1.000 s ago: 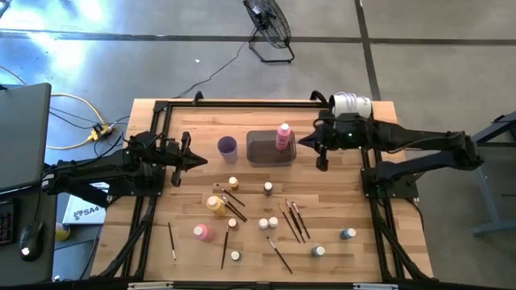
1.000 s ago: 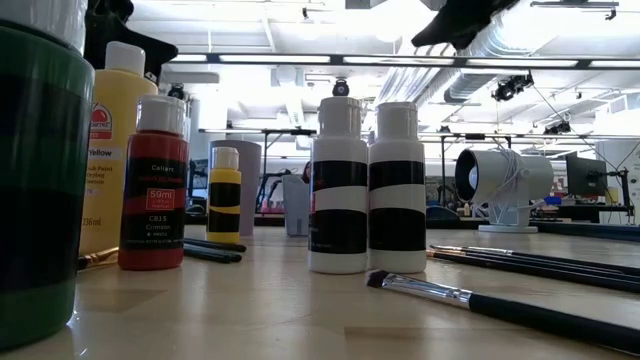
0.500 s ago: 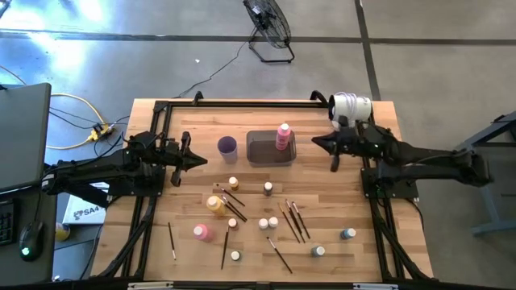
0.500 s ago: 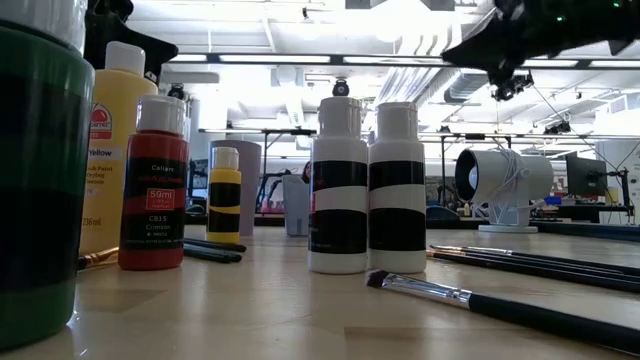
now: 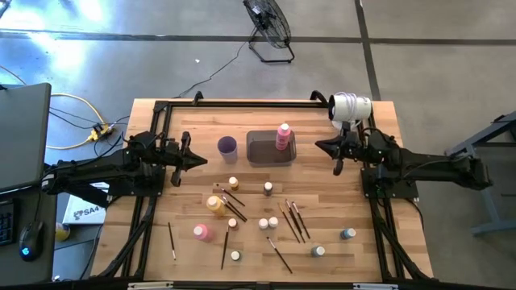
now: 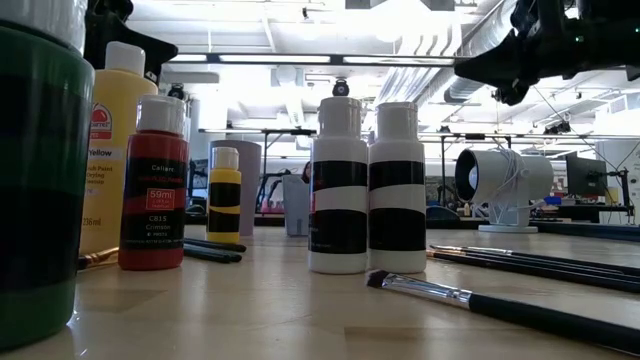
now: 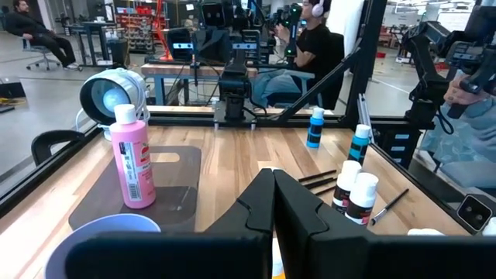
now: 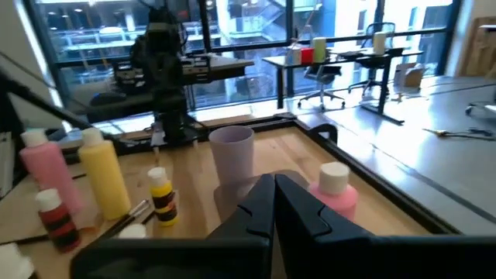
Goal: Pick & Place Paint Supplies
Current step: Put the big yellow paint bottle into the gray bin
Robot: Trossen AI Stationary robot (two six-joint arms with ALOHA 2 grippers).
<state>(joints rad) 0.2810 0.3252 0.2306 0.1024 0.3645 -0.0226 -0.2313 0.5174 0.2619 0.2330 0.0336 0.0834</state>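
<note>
My empty right gripper [image 5: 326,147], fingers pressed together, hovers beside the dark grey rectangular tray [image 5: 260,151] where the tall pink paint bottle [image 5: 283,135] stands upright, cap up.

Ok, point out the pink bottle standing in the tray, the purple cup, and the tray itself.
pink paint bottle [image 5: 283,135], high view, on its body below the cap.
purple cup [image 5: 227,146], high view, on its rim.
dark grey tray [image 5: 262,151], high view, on its bare floor.

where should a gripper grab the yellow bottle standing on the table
Grip the yellow bottle across the middle of its body, coming straight down from above. It stands upright, and brushes crowd its right flank, so a top-down approach looks cleanest.
</note>
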